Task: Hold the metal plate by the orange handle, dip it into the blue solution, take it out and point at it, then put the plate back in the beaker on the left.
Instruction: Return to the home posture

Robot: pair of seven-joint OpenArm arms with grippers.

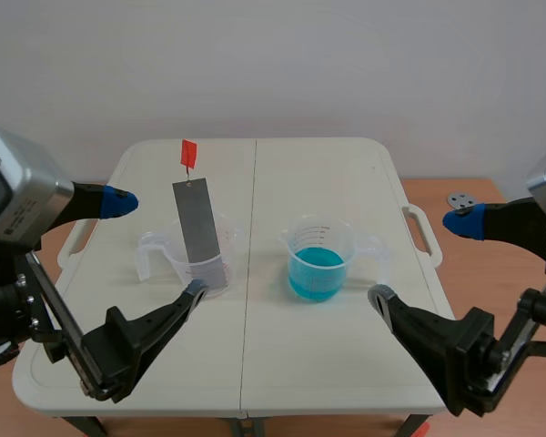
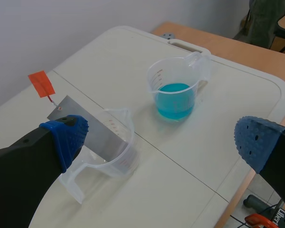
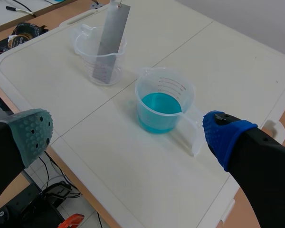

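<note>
white folding table [image 1: 328,364] | wooden table [image 1: 478,273] | small grey disc [image 1: 461,200], perhaps metal, on wooden table

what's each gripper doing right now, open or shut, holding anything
left gripper: open, fingers wide apart, holding nothing
right gripper: open, fingers wide apart, holding nothing
</note>
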